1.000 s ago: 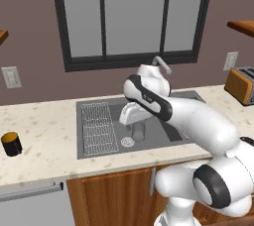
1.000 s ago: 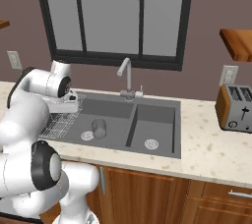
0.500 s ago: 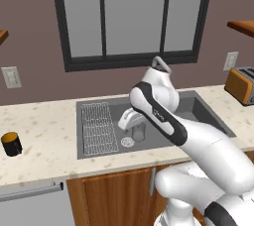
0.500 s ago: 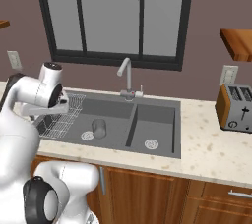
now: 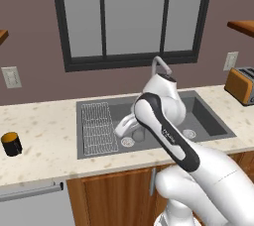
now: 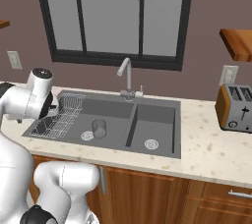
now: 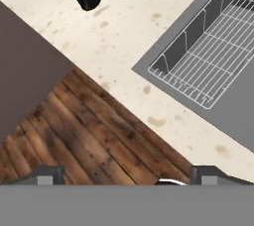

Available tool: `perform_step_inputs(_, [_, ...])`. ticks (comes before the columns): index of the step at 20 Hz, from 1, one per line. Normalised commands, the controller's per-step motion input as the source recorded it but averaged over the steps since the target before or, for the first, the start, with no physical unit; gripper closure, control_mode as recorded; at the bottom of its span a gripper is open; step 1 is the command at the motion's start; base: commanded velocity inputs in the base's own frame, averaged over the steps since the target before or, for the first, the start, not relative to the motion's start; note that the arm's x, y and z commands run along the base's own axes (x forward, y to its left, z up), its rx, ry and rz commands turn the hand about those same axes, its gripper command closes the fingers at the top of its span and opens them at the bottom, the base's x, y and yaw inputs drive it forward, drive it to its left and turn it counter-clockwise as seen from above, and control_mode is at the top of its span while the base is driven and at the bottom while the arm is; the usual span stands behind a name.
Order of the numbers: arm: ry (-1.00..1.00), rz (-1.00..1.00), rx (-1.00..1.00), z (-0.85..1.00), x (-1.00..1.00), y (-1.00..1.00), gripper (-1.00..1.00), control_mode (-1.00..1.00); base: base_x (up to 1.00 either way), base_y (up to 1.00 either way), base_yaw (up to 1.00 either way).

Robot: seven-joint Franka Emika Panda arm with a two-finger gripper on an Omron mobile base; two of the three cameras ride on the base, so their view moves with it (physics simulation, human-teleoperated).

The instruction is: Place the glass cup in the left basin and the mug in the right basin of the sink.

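Two vessels matter here, and neither one carries any brand, label or lettering that can be read; nothing else in the kitchen shows legible writing either. The white arm rises from the base, bends sharply at a dark-banded elbow over the sink (image 6: 106, 142) and reaches out leftward across the left basin (image 5: 104, 143), its hand ending high in front of the counter's front edge. The pincer (image 7: 126, 174) has its two dark fingertips (image 7: 45, 174) spread wide apart at the bottom of the hand view, with nothing between them. That view looks down past the front edge of the speckled beige counter (image 5: 44, 136) onto the wooden floor (image 7: 84, 136), with the rack's corner at the upper right. The mug (image 5: 11, 143), black with an orange-yellow inside, stands upright on the counter well to the left of the sink, well apart from the pincer; in the hand view it sits near the top edge, far beyond the fingertips. The glass cup (image 6: 99, 128) is in the left basin, just beside the round silver drain (image 6: 87, 135) and to the right of the rack, near the divider. The right basin (image 6: 153, 128) holds its own drain. A curved silver faucet (image 6: 127, 76) stands behind the divider, and a toaster (image 6: 235, 108) sits on the counter at far right.
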Motion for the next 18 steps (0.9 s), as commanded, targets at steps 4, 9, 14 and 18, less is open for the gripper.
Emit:
perform_step_inputs(4, [0.01,0.00,0.00,0.32,-0.25,0.23,-1.00,-1.00,0.00,0.00,0.00])
perform_step_inputs(9, [0.00,-0.04,0.00,0.27,-0.31,0.23,-1.00,-1.00,0.00,0.00,0.00])
perform_step_inputs(14, [0.00,-0.10,0.00,0.20,-0.28,0.29,-1.00,-1.00,0.00,0.00,0.00])
perform_step_inputs(18, [0.00,-0.08,0.00,0.17,-0.19,0.32,-1.00,-1.00,0.00,0.00,0.00])
